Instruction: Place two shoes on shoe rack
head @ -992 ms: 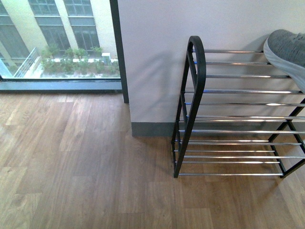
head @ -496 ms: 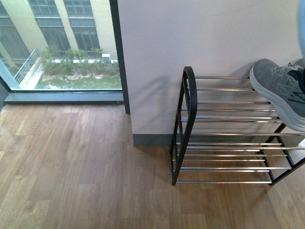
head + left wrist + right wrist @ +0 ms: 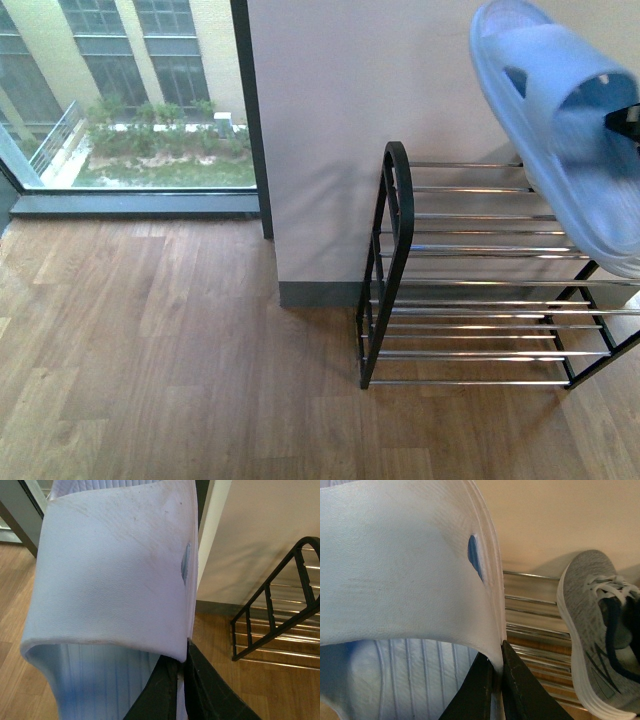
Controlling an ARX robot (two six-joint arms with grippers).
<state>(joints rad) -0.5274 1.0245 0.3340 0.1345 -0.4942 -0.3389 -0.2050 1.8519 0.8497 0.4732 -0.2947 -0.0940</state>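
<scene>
My left gripper is shut on the side edge of a light blue slipper, held above the wooden floor to the side of the shoe rack. My right gripper is shut on the edge of a light blue slipper as well. Past that slipper, one grey sneaker with a white sole lies on the rack's chrome bars. In the front view a light blue slipper hangs at the right, over the black rack, and covers the sneaker. Only one of the two shoes shows.
The rack stands against a white wall with a grey skirting. A floor-to-ceiling window fills the back left, with a dark frame post beside the wall. Wooden floor spreads left of and before the rack.
The view first shifted, bringing the rack lower and further left. A light blue slipper then rose into the front view at the right, covering the grey sneaker that showed on the rack before.
</scene>
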